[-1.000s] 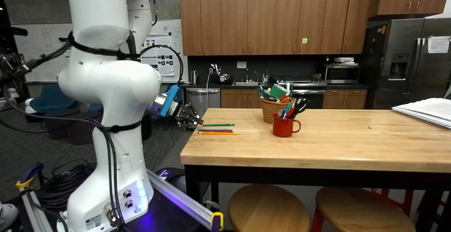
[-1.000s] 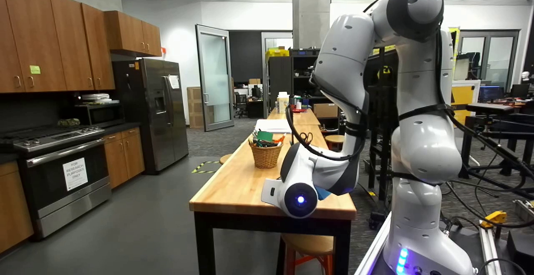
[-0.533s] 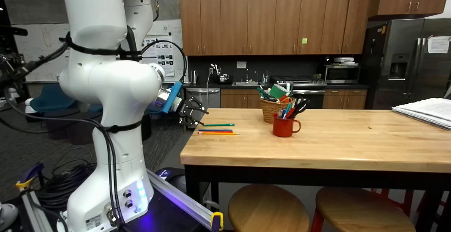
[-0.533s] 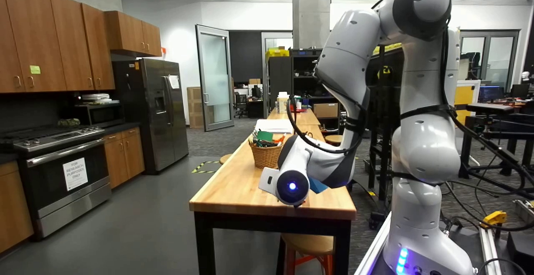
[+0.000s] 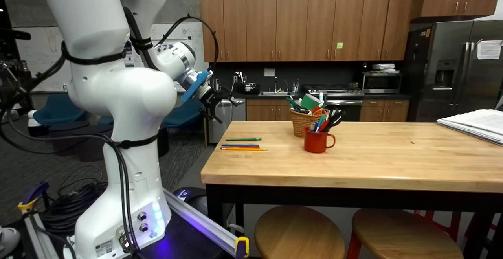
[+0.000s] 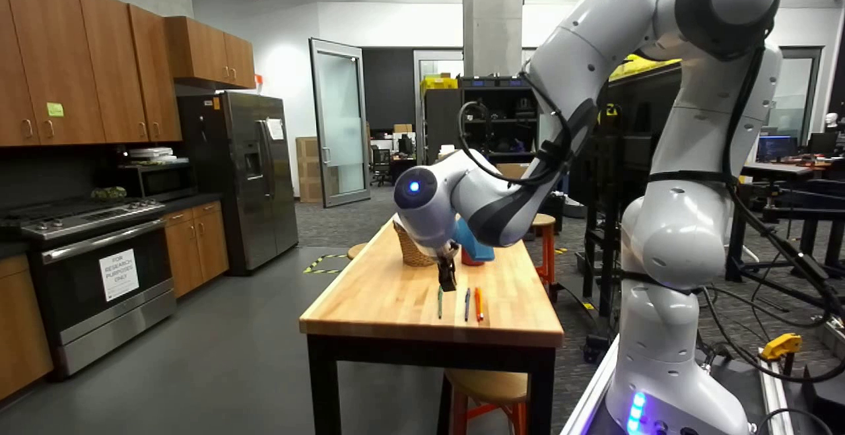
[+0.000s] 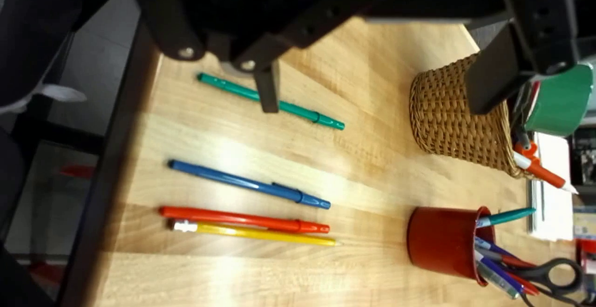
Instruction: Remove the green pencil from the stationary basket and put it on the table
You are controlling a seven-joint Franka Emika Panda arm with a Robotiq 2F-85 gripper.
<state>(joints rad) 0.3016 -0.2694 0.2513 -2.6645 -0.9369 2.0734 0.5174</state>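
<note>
See the green pencil (image 7: 298, 110) flat on the table (image 5: 373, 164), toward the robot arm (image 5: 129, 98) from the stationary basket (image 7: 442, 125) and well apart from it. On that same side, a blue pen (image 7: 251, 184), a red pen (image 7: 242, 219) and a yellow pencil (image 7: 265, 235); near the basket, a red mug (image 7: 440, 242). Higher up, also on that side, see the gripper (image 7: 374, 109) with empty jaws parted wide.

A blue pen (image 7: 249, 184), red pen (image 7: 244, 219) and yellow pencil (image 7: 260, 234) lie near a red mug (image 7: 442, 242).
</note>
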